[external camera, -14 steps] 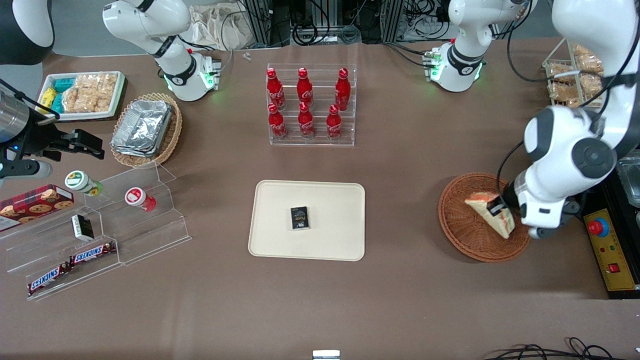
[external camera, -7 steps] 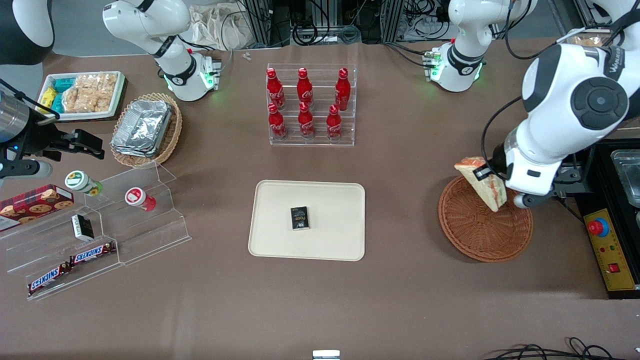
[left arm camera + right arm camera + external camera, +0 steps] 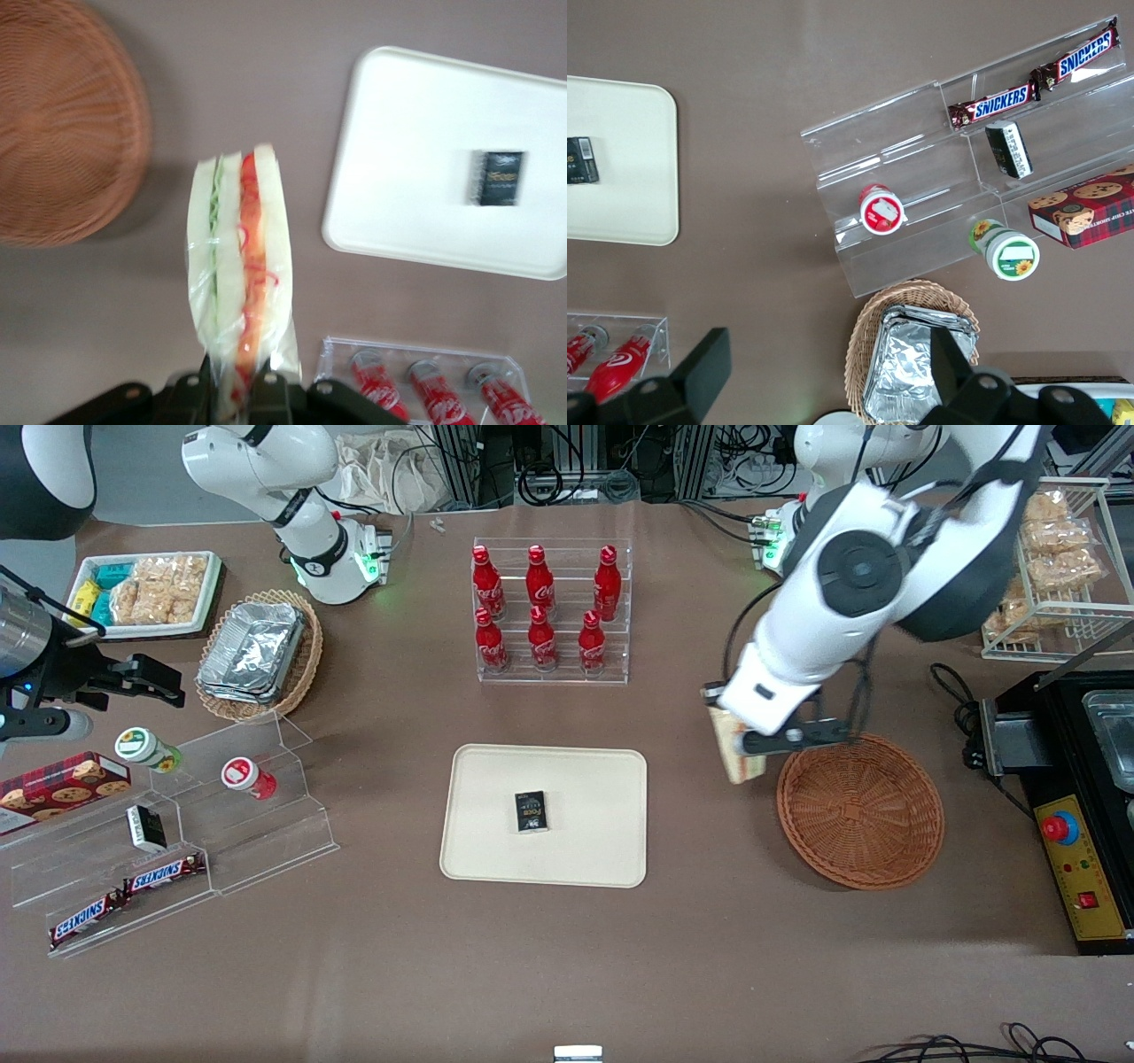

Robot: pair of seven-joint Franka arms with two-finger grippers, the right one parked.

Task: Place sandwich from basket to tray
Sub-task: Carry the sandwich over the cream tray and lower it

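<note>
Between basket [image 3: 859, 810] and tray [image 3: 496, 859], claw [image 3: 728, 717] gripping sandwich [image 3: 734, 753], small black box [image 3: 531, 811] on tray.

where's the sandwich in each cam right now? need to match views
Front view: sandwich hangs in the gripper, above the table between the basket and the tray.
Left wrist view: sandwich edge-on, clamped at its base by the gripper.
Right wrist view: not in it.
Shared landmark: the tray with the small black box, seen in all three.
</note>
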